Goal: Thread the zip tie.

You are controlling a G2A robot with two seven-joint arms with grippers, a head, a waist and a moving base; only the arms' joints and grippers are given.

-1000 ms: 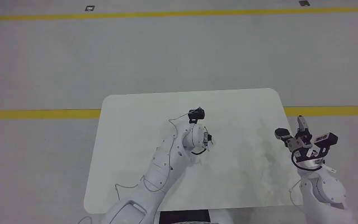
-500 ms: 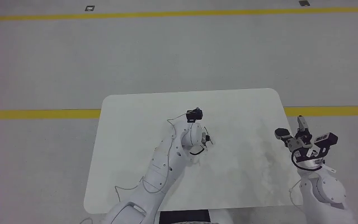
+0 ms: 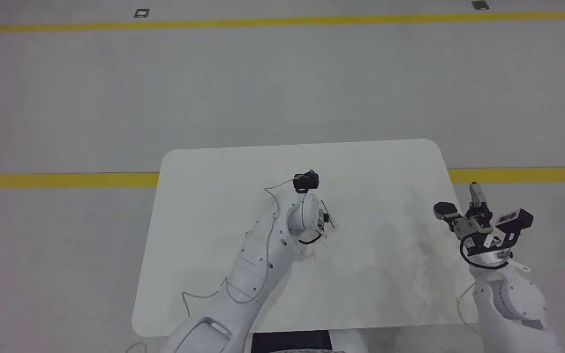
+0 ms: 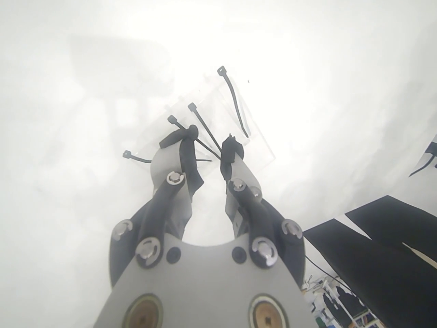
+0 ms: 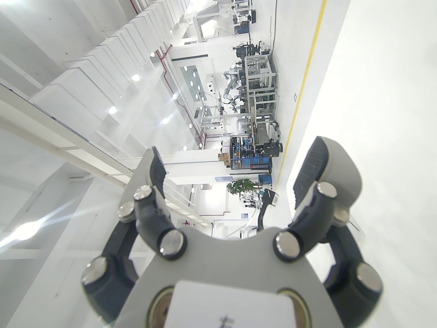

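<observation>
The left hand (image 4: pixel 208 141) hovers partly open, gripping nothing, over zip ties (image 4: pixel 235 104) near the counter's (image 3: pixel 203 229) middle. The right hand (image 5: pixel 235 165) gapes wide and empty at its right edge.

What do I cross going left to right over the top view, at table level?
The table, its left edge → the left arm, over mid-table → the right tool, open, at the table's right edge.

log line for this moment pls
left tool open over zip ties on clear tray | right tool open, empty, at table edge
</observation>
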